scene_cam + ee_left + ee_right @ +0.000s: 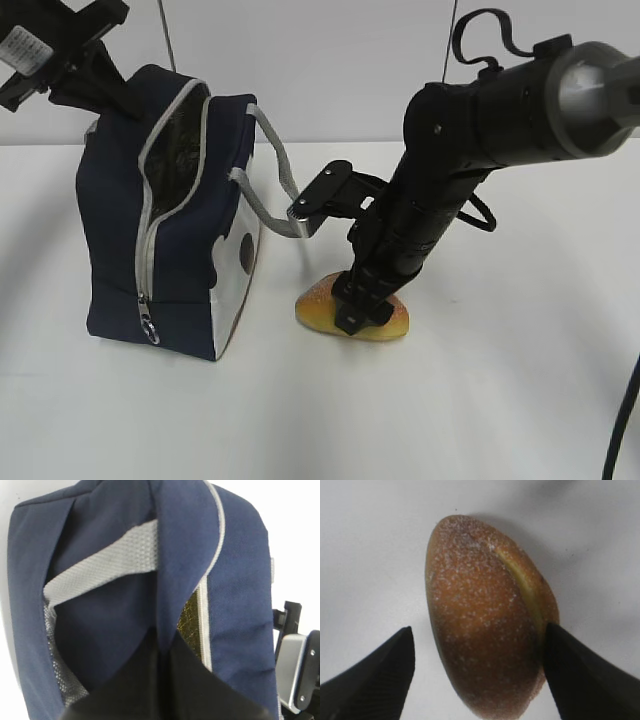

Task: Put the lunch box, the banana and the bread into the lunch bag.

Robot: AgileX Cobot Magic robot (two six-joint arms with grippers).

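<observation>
The navy lunch bag [185,270] stands upright at the left with its zipper open and its flap held up. My left gripper [112,92] is shut on the flap's navy fabric, which shows pinched between the black fingers in the left wrist view [162,652]. The golden-brown bread [318,303] lies on the table right of the bag. My right gripper [362,308] is open and down around the bread [470,570]. In the right wrist view [479,630] its right finger touches the crust and its left finger stands apart. The lunch box and the banana are out of view.
The bag's grey strap handles [268,185] hang toward the right arm, close to its wrist camera mount [322,198]. The bag's shiny lining [180,150] shows through the opening. The white table [450,420] spreads to the front and right.
</observation>
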